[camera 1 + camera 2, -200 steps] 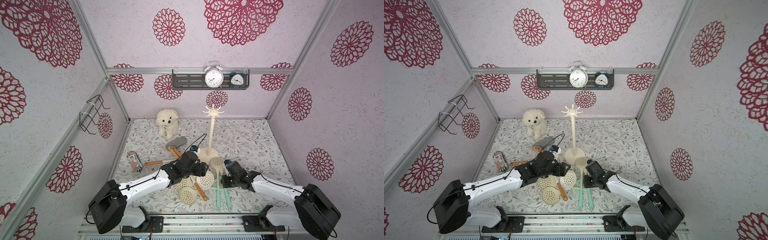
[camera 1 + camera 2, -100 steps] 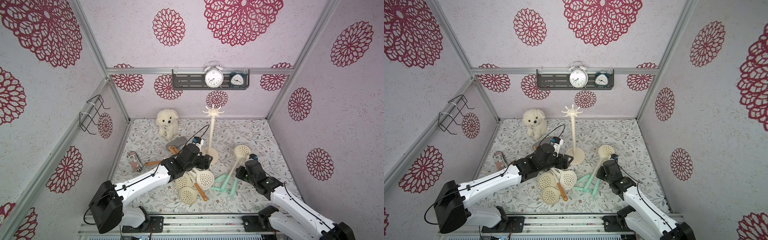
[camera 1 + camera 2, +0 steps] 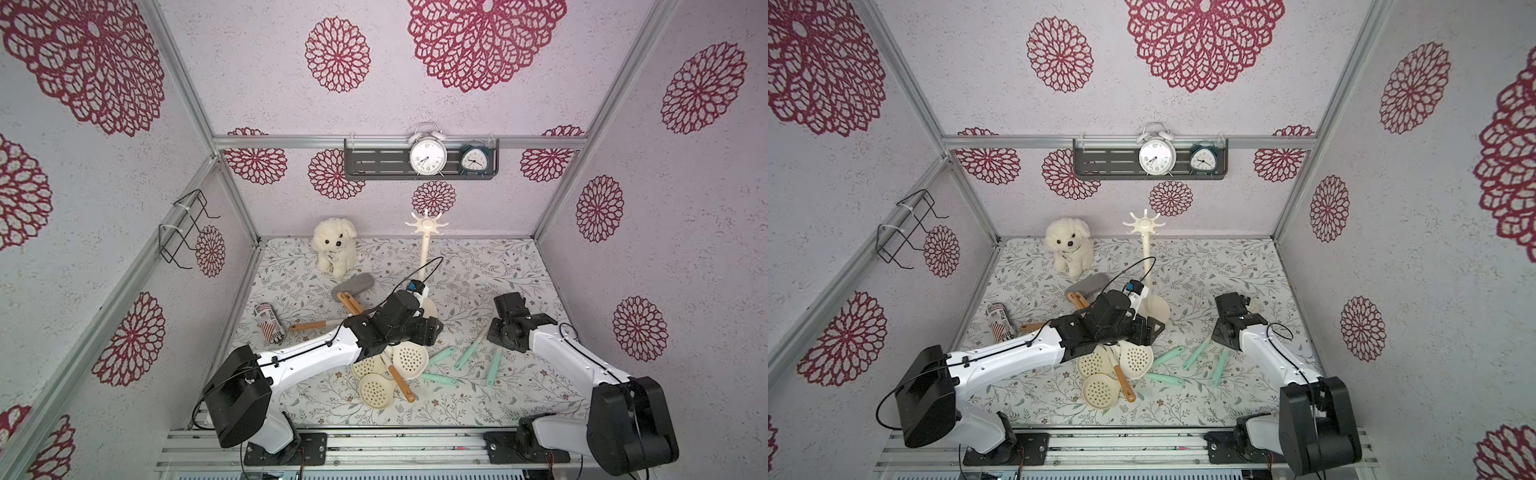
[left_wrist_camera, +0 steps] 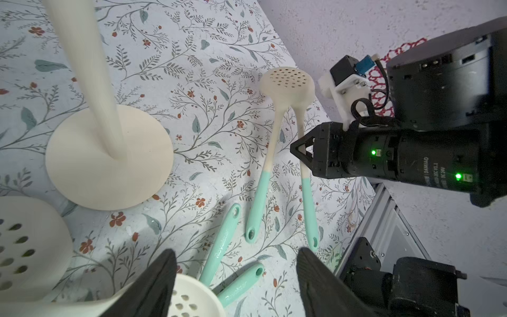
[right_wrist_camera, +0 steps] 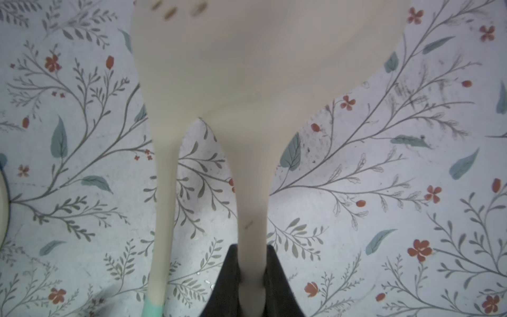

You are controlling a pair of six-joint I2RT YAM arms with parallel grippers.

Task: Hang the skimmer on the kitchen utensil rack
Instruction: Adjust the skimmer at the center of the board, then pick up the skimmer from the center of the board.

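A: Where's the skimmer point(image 5: 252, 192)?
B: Held. The right gripper point(image 5: 251, 258) is clamped on its cream neck, between head and mint handle. In both top views it sits at 3 o'clock of the rack point(image 3: 423, 257) base, not touching it, mostly hidden under the wrist. Can't tell if it's clear of the mat point(image 3: 498, 266).
A: Step?
B: Grasp looks done, so I'd call it start of carry. Nothing hangs on the crown point(image 3: 426, 224).
A: Next?
B: Lift, swing toward 9 o'clock, raise the handle end to the crown. The hang hole is at the handle tip, far from the grip, so it likely needs a reorient and fine aim on a small hook.
A: Looks?
B: Round perforated cream head, slim neck, mint handle. A second skimmer point(image 4: 270, 153) lies just beside it, and their heads overlap in the wrist views.
A: And the left gripper point(image 4: 236, 255)?
B: Jaws wide, empty, at 6 o'clock of the base, beside the spare pile point(image 3: 399, 365).
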